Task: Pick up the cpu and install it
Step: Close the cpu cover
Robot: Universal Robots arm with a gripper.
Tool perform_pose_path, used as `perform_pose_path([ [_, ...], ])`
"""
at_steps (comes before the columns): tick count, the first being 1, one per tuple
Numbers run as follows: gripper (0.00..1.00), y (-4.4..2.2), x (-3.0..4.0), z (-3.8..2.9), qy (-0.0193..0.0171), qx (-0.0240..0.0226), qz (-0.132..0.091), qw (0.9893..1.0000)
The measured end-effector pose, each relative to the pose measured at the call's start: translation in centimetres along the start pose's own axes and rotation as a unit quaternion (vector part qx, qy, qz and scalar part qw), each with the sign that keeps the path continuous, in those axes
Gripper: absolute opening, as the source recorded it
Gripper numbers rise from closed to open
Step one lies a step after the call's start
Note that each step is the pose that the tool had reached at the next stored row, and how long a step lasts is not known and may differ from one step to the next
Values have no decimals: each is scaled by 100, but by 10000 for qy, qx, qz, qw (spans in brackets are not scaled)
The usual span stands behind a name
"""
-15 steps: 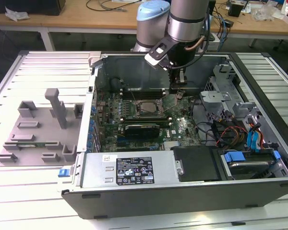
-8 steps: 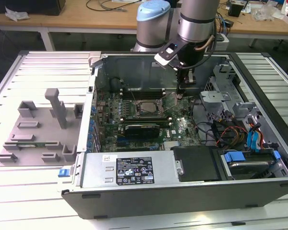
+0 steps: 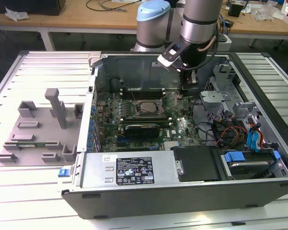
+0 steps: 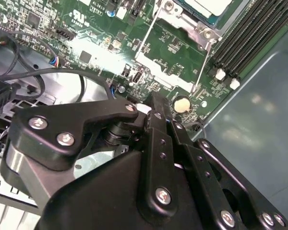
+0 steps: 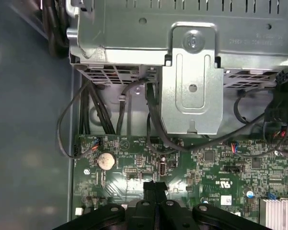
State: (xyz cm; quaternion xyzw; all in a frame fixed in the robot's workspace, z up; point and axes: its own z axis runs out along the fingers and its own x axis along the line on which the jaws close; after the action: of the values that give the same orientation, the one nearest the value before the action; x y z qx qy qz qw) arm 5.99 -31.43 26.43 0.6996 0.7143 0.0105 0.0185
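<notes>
The cpu [image 3: 145, 108] lies flat inside the socket [image 4: 194, 26] on the green motherboard [image 3: 182, 129]. It is a thin square with a matt silvery top plate and a pale rim, and it has no long axis to speak of. In the second wrist view one corner of the cpu [image 4: 206, 5] shows within the socket's bright metal frame.

From the socket, the gripper [image 3: 188, 90] hangs off to the exterior view's right, low over the board and clear of the chip. So the cpu lies sideways from the fingers, not under them. In both wrist views the black, bolted fingers [image 5: 150, 188] are pressed together, with nothing visible between them.

A thin wire lever [image 4: 202, 62] runs along the socket's side nearest the gripper. Just past it is a round, dull-silver coin cell [image 4: 181, 104], close under the fingertips.

Farther out from the socket on that same side stands a stamped sheet-metal drive cage [image 5: 192, 86], with dark cables [image 5: 67, 129] looping below. The ribbed grey tray [image 3: 38, 129] lies well away on the opposite side, outside the case.
</notes>
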Motion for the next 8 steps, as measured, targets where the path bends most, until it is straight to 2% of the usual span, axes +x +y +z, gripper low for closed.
perform_pose_path([
  [1, 11, -2, 1, 43, 1, -1, 0, 10000],
  [3, 11, -4, 1, 82, 1, -1, 0, 10000],
  [8, 11, -10, 3, 230, 1, -1, 0, 10000],
])
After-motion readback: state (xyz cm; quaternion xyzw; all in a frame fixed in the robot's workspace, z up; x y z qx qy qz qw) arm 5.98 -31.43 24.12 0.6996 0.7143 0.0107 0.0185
